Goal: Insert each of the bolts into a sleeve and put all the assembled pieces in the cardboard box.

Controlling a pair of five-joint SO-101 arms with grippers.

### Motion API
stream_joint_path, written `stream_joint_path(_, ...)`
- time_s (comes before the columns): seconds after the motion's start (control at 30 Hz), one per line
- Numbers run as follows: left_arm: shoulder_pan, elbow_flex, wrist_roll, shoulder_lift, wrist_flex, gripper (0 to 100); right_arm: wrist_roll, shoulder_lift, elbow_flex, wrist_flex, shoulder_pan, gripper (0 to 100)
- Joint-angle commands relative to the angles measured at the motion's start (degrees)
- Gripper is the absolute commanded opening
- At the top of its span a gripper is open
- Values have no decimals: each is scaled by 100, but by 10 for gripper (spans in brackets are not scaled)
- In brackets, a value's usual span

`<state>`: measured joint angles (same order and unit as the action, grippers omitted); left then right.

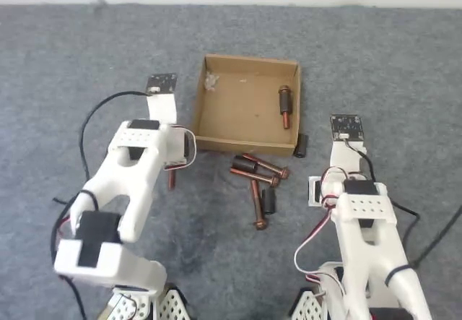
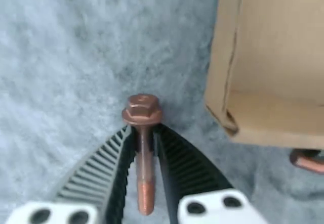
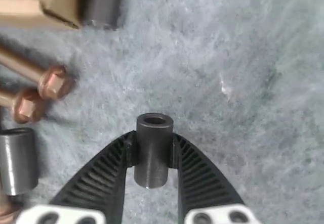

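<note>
Left end effector (image 2: 143,129) clamps bolt (image 2: 142,110) by shank.

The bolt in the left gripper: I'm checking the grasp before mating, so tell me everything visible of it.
The bolt is copper-coloured metal, with a flanged hex head and a long, bare shaft. The left gripper is shut on the shaft under the head, which points away from the wrist. It is over the grey carpet, beside the cardboard box.
</note>
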<state>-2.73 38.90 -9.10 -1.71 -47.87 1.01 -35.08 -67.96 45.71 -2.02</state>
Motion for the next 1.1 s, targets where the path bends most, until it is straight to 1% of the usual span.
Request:
stream_joint_path(0.0,-141,110,176,598,519,13,431,-400,0,-145,-251,6)
stream_joint_path(0.1,-281,127,158,563,703,13,633,-611,-149,-435,-435,6)
stream_joint_path(0.23,-281,136,158,545,703,13,695,-1024,-519,-1147,-760,6)
stream_joint_path(0.4,-281,145,158,554,695,13,914,-1859,-1073,-2308,-1226,6)
stream_joint_path(0.6,-281,145,158,554,695,13,888,-2791,-1969,-3978,-1886,6)
stream_joint_path(0.73,-281,145,158,554,695,13,888,-2949,-2110,-4171,-2255,6)
stream_joint_path(0.8,-281,145,158,554,695,13,897,-2949,-2136,-4303,-2334,6)
stream_joint_path(0.97,-281,154,158,563,695,13,914,-2941,-2312,-5464,-2325,6)
stream_joint_path(1.07,-281,154,158,563,686,13,914,-2941,-2365,-5895,-2334,6)
